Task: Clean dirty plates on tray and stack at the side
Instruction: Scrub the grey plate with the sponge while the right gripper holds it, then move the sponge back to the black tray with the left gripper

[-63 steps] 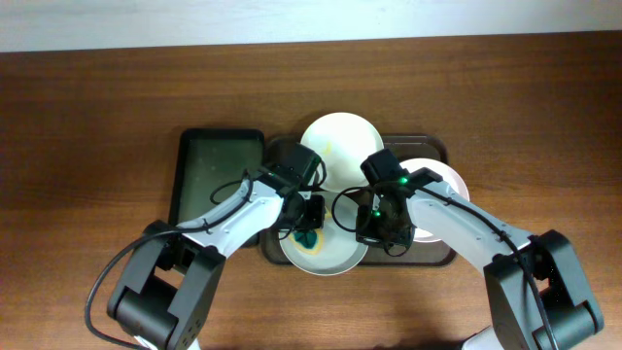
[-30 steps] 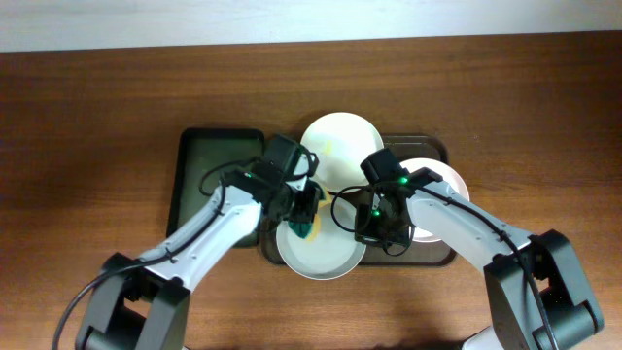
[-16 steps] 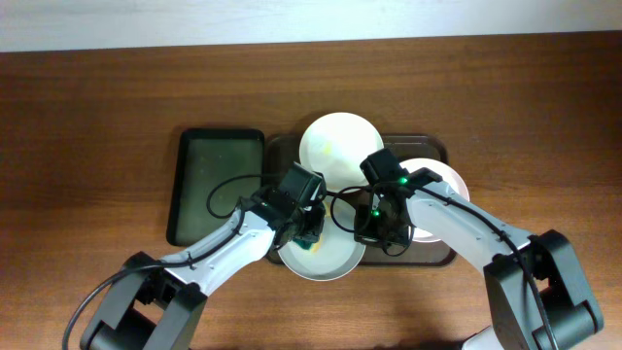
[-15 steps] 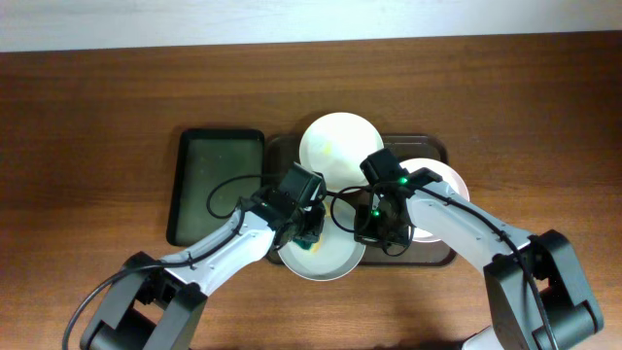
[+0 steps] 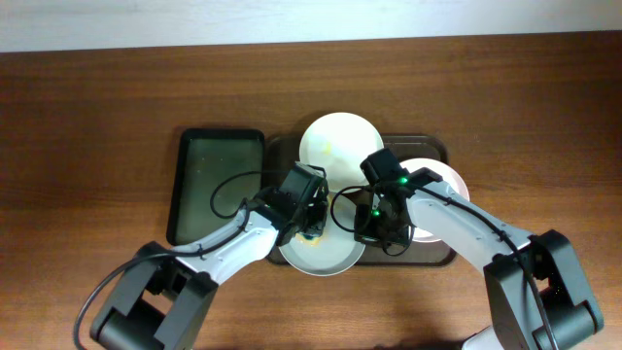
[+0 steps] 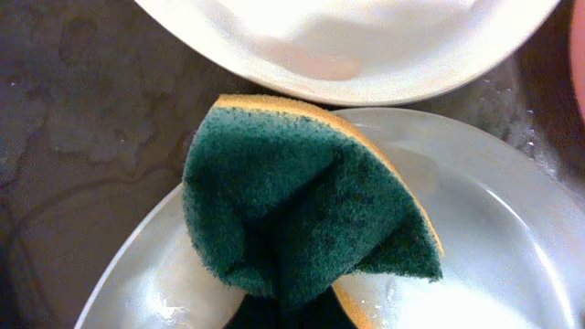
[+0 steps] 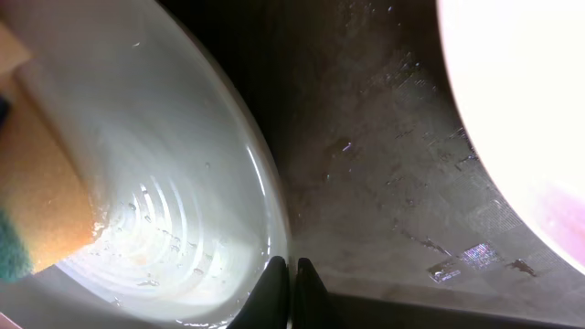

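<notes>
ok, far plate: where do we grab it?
Probably the rim at its back edge, from the far side. The far plate is shallow and overhangs the tray there, likely leaving room beneath; its near edge is crowded by the left gripper and right gripper.

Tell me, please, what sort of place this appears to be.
Probably a robotics lab bench staged for dishwashing, not a real kitchen: two arms at a wooden table, the left gripper pressing a sponge on a plate over a wet brown tray.

Overhead even and sharp; wrist glare whitens the pink plate [image 7: 526, 100] (blurry close-up).
</notes>
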`<state>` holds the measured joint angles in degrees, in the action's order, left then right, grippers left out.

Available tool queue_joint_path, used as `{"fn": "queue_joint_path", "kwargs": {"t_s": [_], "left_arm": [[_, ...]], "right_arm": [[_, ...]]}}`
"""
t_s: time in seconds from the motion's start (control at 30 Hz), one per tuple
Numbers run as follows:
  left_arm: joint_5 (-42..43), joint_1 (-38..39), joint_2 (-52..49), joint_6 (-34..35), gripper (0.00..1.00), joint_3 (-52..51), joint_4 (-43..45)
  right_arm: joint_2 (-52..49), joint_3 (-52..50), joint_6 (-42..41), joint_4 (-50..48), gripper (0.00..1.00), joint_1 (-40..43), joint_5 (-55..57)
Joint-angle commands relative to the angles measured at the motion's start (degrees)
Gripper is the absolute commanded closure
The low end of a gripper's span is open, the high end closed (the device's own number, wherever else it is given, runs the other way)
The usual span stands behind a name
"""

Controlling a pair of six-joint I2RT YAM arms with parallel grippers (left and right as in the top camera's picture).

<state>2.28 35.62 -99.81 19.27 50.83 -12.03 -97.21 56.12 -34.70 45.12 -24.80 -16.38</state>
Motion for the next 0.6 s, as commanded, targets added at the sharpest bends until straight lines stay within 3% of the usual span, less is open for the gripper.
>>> {"fn": "queue_joint_path", "kwargs": {"t_s": [0.0, 0.27, 0.43, 0.57], "left_arm": [[-1.79, 0.07, -4.24, -0.94, 1.0, -0.92, 3.41], [0.52, 0.07, -4.2, -0.94, 1.0, -0.87, 15.13], [8.0, 0.07, 1.38, -0.94, 1.0, -0.26, 15.28], [7.87, 0.07, 10.25, -0.94, 1.0, -0.26, 12.31]], "right_arm": [[-0.48, -0.35, -0.04, 0.24, 0.96, -0.31, 0.44], [-0.48, -0.35, -0.07, 0.26, 0.96, -0.31, 0.48], [-0.48, -0.35, -0.04, 0.28, 0.96, -0.31, 0.48], [-0.48, -0.35, -0.04, 0.26, 0.96, -0.31, 0.48]]}}
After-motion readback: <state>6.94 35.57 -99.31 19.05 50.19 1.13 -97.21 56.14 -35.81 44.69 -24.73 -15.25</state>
